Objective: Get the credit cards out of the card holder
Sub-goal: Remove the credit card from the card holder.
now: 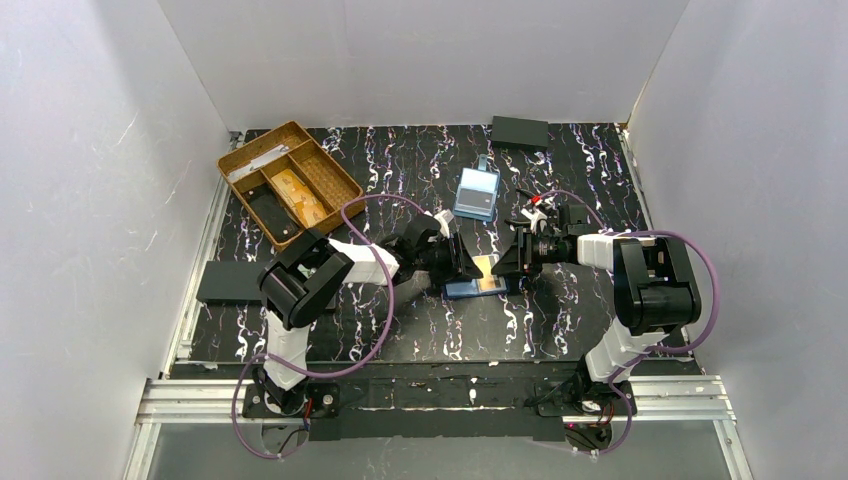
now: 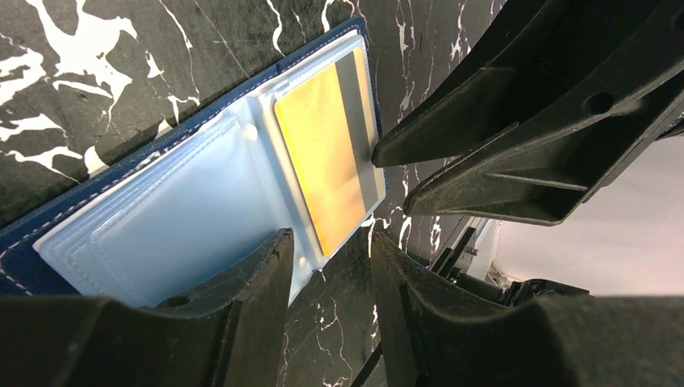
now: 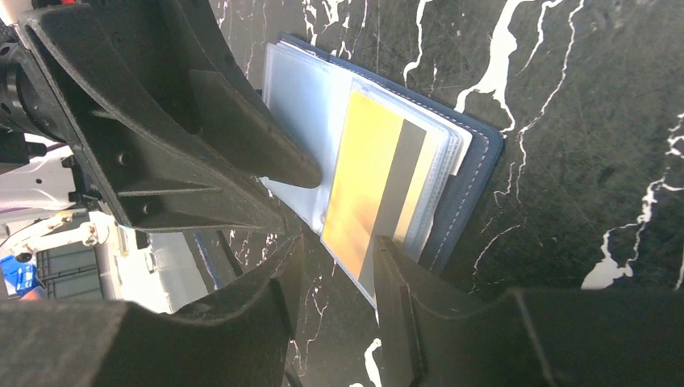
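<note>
On the marbled table (image 1: 400, 330) one card holder (image 2: 161, 210) is laid open, long axis left-right, one credit card (image 2: 323, 153) shown; left gripper (image 2: 331, 242) and right gripper (image 3: 339, 246) are held parted.

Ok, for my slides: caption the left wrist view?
Open card holder, one yellow card showing, left end effector and right end effector at its edge.

Robot-lab test cell built around one work table

A black marbled table (image 1: 560, 325) sits at the centre. Plain white panels (image 1: 400, 60) close it in behind and on both sides, and an aluminium rail (image 1: 200, 398) runs along its near edge. Two robot arms, the left arm (image 1: 305, 285) and the right arm (image 1: 650, 280), are bolted there, with purple cables (image 1: 388, 300) looping over its top. A brown compartment tray (image 1: 258, 140) lies at its far left corner, and flat black blocks (image 1: 520, 132) lie at its edges.
</note>
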### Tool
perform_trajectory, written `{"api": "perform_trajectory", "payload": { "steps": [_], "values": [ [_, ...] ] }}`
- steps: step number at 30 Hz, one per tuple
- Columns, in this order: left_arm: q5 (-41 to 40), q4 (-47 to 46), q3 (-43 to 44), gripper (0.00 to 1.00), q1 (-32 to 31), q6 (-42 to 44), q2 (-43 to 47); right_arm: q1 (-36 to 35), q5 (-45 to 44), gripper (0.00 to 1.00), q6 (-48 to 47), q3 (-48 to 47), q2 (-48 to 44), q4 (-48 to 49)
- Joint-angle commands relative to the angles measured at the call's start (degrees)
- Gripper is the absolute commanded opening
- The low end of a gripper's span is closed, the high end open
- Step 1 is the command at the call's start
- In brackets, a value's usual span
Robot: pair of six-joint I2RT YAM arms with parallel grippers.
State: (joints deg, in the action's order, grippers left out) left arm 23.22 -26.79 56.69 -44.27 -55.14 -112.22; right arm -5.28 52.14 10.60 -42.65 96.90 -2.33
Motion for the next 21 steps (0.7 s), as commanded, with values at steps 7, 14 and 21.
{"api": "perform_trajectory", "payload": {
  "steps": [7, 14, 21],
  "values": [
    [-0.8, 0.3, 2.1, 0.37, -0.2, 0.1, 0.6, 1.3, 7.2, 0.42, 0.4, -1.7, 0.1, 4.3],
    [-1.6, 0.3, 2.4, 0.33, -0.2, -0.4, -0.7, 1.3, 4.1, 0.41, 0.6, -2.9, 1.2, 4.1],
    [-1.2, 0.3, 2.4, 0.31, -0.2, -1.3, -2.4, 1.3, 1.4, 0.40, -0.3, -3.8, 2.8, 2.9]
  ]
}}
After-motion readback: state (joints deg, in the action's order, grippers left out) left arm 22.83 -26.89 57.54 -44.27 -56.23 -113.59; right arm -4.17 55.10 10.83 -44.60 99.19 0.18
